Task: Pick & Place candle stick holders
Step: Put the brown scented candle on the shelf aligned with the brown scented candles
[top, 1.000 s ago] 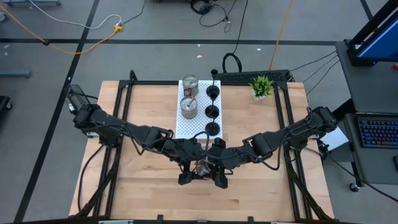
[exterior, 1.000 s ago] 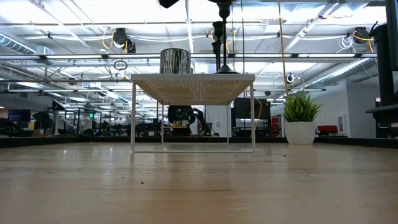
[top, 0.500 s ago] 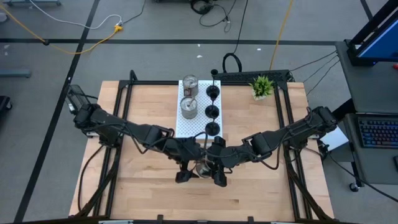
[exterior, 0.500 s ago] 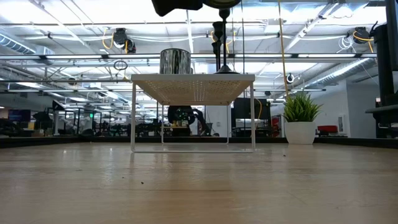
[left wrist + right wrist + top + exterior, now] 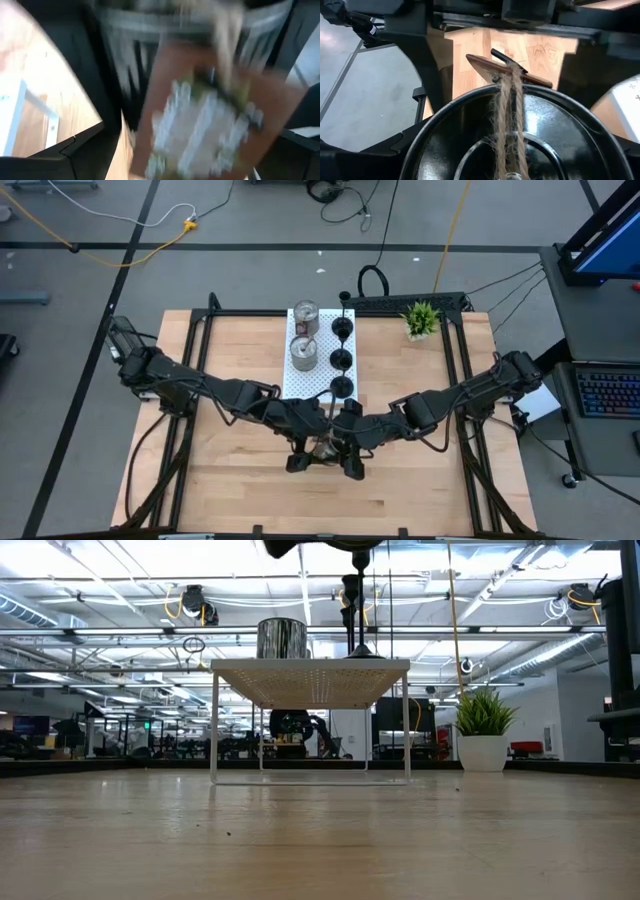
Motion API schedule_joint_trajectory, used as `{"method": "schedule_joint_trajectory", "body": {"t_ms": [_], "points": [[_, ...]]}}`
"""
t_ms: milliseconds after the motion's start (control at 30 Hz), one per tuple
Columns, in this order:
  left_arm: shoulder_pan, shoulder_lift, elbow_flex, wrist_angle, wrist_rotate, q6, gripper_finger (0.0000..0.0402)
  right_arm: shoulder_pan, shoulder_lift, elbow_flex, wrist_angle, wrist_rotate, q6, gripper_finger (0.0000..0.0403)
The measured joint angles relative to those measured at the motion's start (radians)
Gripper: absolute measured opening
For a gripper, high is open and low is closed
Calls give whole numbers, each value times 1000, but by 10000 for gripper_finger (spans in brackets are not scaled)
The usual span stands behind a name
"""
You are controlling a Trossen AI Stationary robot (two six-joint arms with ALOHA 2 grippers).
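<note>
A silver candle stick holder [image 5: 322, 448], with twine [image 5: 507, 110] and a brown tag [image 5: 520, 75] tied over it, hangs above the table's near middle between my two grippers. My right gripper [image 5: 342, 466] is shut on it. My left gripper [image 5: 303, 463] stands open just beside it, facing the tag [image 5: 200, 115]. On a white perforated rack [image 5: 300, 385] stand two more silver holders [image 5: 305, 318] [image 5: 302, 352] and three black holders [image 5: 342, 327] [image 5: 341, 360] [image 5: 342, 387]. The rack stands on thin legs [image 5: 214, 730]. My right gripper has the silver holder between its two widely spread fingers, one on each side of the round rim [image 5: 427, 140]. The fingers slant down toward the table's near edge. The holder is lifted clear of the table, with the twine running across its face.
A small green potted plant [image 5: 421, 318] stands at the table's far right, right of the rack. Bare wood [image 5: 230, 480] lies on both sides of the grippers and under them. Black frame rails [image 5: 195, 360] run along the table's left and right.
My left gripper has swayed a little beside the held holder, dipping and coming back. The right gripper and the holder have kept still.
</note>
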Motion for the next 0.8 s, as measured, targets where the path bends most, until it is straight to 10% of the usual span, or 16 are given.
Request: {"method": "schedule_joint_trajectory", "body": {"t_ms": [800], "points": [[-15,78,-4,242,59,-63,395,3,-5,3,23,-25,8,338]]}}
